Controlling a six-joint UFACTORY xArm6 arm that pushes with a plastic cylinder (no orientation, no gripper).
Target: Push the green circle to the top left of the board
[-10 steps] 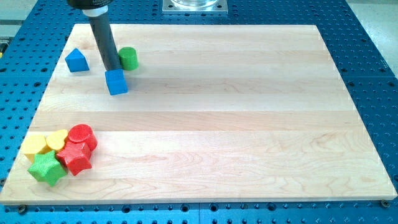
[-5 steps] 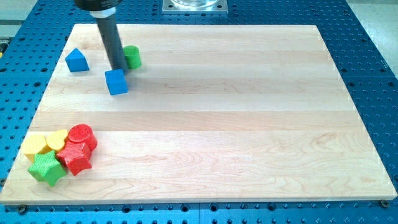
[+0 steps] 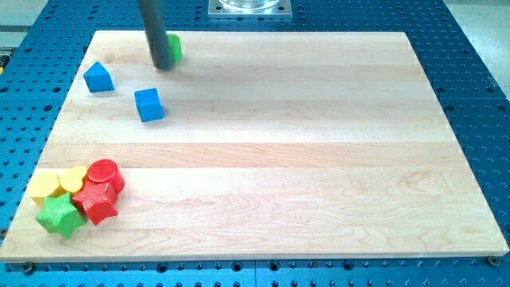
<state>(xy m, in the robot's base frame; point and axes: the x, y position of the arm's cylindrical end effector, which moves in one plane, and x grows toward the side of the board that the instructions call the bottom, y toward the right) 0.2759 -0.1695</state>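
Observation:
The green circle (image 3: 174, 48) stands near the board's top edge, left of centre, half hidden behind my rod. My tip (image 3: 162, 67) rests on the board right against the circle's lower left side. A blue cube (image 3: 149, 104) lies below the tip, apart from it. A blue house-shaped block (image 3: 98, 76) lies to the view's left of the tip.
A cluster sits at the board's bottom left: a red circle (image 3: 104, 174), a red star (image 3: 96, 201), a green star (image 3: 60, 216), a yellow heart (image 3: 74, 180) and another yellow block (image 3: 46, 187). The wooden board (image 3: 319, 159) lies on a blue perforated table.
My tip moved up the view toward the top edge and pushed the green circle up with it. The blue blocks and the cluster stayed put.

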